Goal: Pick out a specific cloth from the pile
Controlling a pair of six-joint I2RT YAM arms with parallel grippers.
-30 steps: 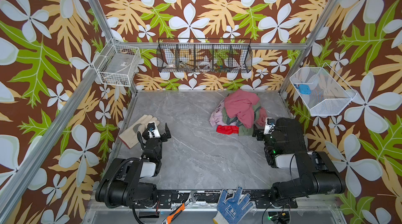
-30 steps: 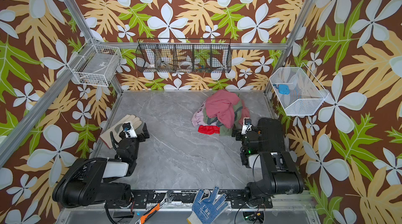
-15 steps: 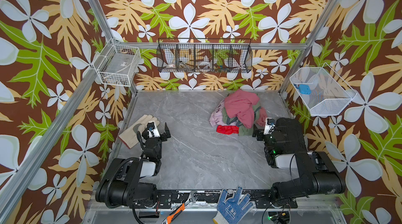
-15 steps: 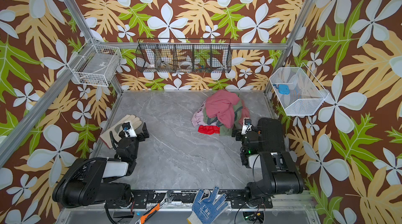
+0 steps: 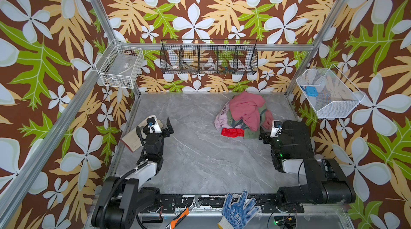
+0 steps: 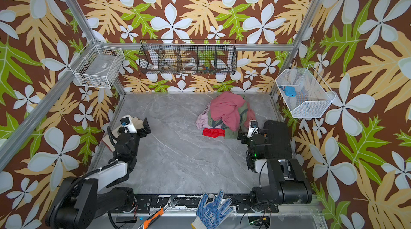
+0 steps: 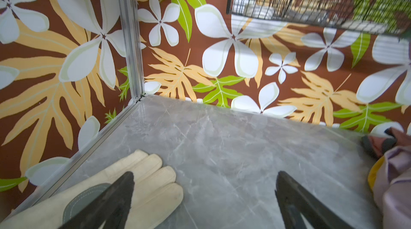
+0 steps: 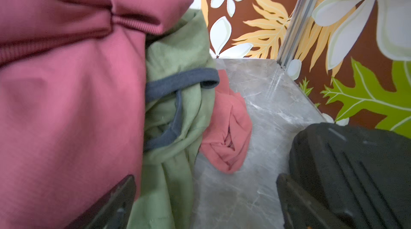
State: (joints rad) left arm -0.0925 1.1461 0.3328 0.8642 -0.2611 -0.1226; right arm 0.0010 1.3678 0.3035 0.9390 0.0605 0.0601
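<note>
In both top views the pile [image 5: 245, 111] [image 6: 224, 111] sits at the back right of the grey table, with a dusty pink cloth on top. The cloth [image 5: 232, 132] [image 6: 213, 132], bright red, pokes out flat at the pile's front edge. My right gripper [image 5: 274, 125] [image 6: 252, 126] stands open at the pile's right side. In the right wrist view my right gripper [image 8: 205, 177] has olive green cloth [image 8: 175, 65] and bare table between its fingers; the red cloth is out of view there. My left gripper [image 5: 155, 122] [image 6: 131, 123] [image 7: 205, 174] is open and empty at the far left.
A cream glove [image 5: 133, 137] [image 7: 146, 185] lies under the left gripper. A black ribbed object [image 5: 295, 136] [image 8: 355, 172] sits right of the right gripper. A blue dotted glove [image 5: 238, 209] and an orange-handled wrench [image 5: 184, 213] lie on the front rail. Wire baskets [image 5: 209, 57] hang on the walls.
</note>
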